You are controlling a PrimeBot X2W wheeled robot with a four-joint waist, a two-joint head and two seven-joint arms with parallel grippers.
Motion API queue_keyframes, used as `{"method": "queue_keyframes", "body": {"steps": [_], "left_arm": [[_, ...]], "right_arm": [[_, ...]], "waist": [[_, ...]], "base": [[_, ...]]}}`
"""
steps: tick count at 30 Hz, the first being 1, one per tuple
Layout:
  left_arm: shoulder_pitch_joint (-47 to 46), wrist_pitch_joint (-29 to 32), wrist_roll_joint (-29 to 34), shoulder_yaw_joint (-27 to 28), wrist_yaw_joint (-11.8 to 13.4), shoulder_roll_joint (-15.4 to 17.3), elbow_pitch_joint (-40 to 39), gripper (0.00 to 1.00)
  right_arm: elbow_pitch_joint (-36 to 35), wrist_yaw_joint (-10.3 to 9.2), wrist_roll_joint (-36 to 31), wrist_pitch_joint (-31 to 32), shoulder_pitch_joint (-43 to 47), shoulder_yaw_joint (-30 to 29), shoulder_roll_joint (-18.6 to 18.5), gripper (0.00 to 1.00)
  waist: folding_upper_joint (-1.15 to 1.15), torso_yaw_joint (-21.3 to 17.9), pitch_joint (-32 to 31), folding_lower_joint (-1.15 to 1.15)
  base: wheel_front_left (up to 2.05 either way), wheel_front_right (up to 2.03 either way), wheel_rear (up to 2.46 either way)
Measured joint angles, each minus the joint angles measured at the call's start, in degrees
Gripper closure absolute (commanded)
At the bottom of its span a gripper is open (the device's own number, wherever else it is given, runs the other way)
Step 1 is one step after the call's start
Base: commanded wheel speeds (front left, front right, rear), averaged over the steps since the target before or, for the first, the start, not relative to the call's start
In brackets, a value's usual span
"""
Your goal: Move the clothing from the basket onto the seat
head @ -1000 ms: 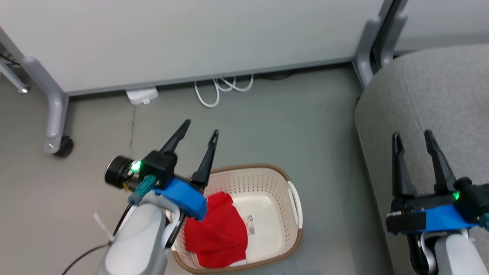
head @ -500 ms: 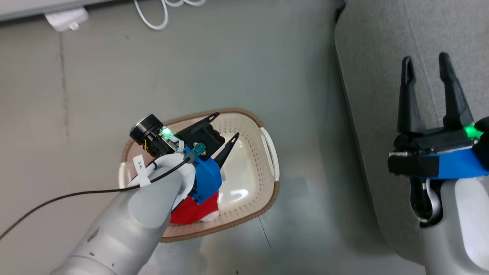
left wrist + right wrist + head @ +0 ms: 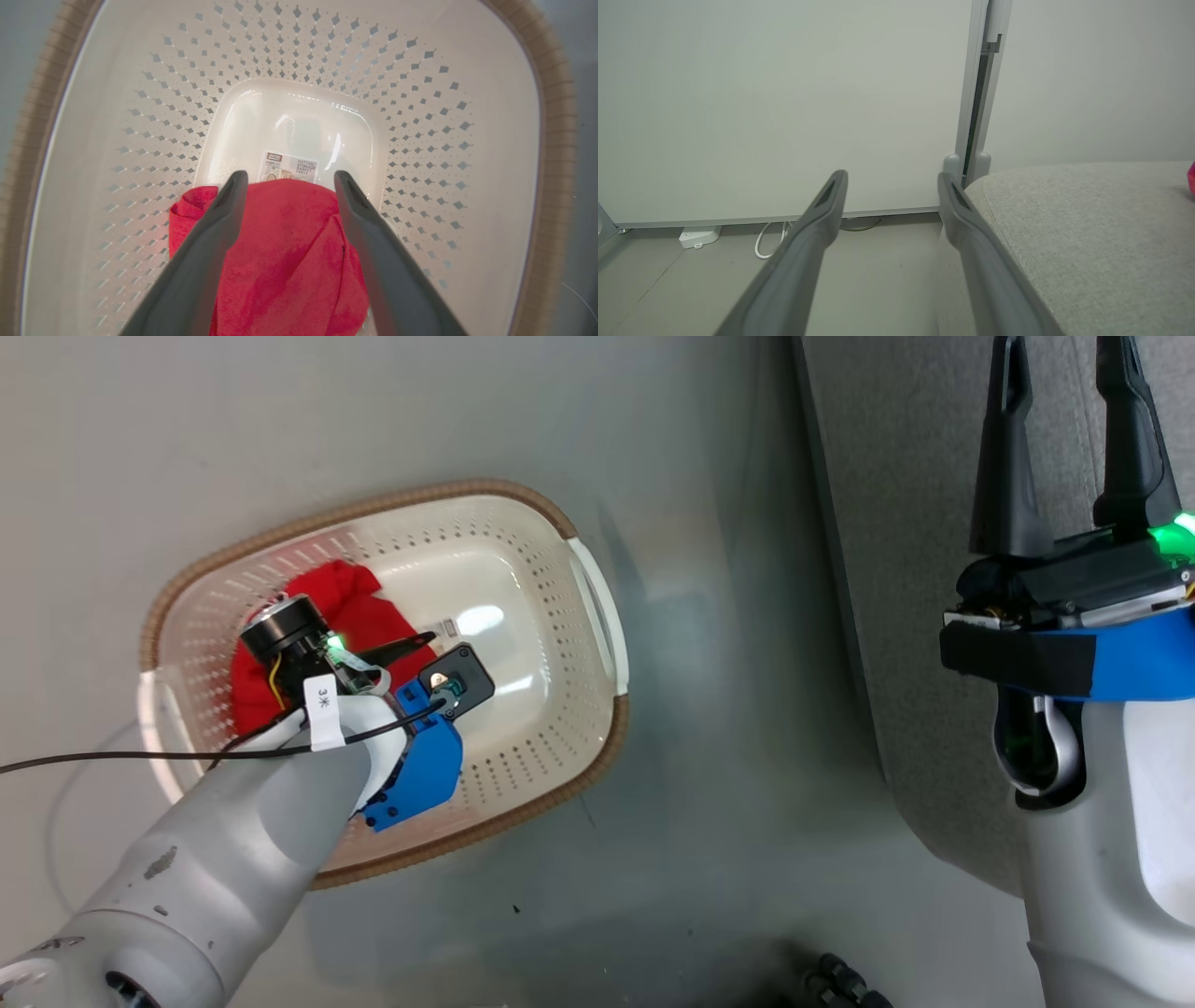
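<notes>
One heap of red clothing (image 3: pixel 289 242) lies inside the basket (image 3: pixel 373 504), under the left gripper (image 3: pixel 287 179).
That gripper reaches down into the basket with its fingers spread wide on either side of the clothing, pinching nothing; a paper label (image 3: pixel 289 168) lies on the basket floor just past the fabric. The right gripper (image 3: pixel 892 176), well clear of the basket, is parted and empty above the edge of the grey seat (image 3: pixel 1087 224).

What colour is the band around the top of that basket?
Brown, with a woven look, running around the rim of the cream basket. The head view shows it best.
</notes>
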Motion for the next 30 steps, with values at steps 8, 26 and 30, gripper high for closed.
{"method": "queue_keyframes", "body": {"steps": [8,26,30], "left_arm": [[-0.2,7.5,6.0,-0.6,0.0,3.1,-0.5,0.0],[-3.6,18.1,8.9,-0.6,0.0,7.3,0.1,0.0],[-3.8,19.3,9.5,-0.5,0.1,6.8,0.0,1.0]], "right_arm": [[-1.3,-0.01,0.4,0.0,-2.7,0.8,0.7,0.0],[-4.0,-0.01,1.2,0.0,-5.8,1.1,2.3,0.0],[-4.1,-0.01,1.2,0.0,-5.7,0.7,2.4,0.0]], "waist": [[0.0,-2.6,6.9,0.0],[0.0,-5.4,16.5,-0.02],[0.0,-5.2,16.8,-0.02]], "base": [[0.0,0.0,0.0],[0.0,0.0,0.0],[0.0,0.0,0.0]]}}
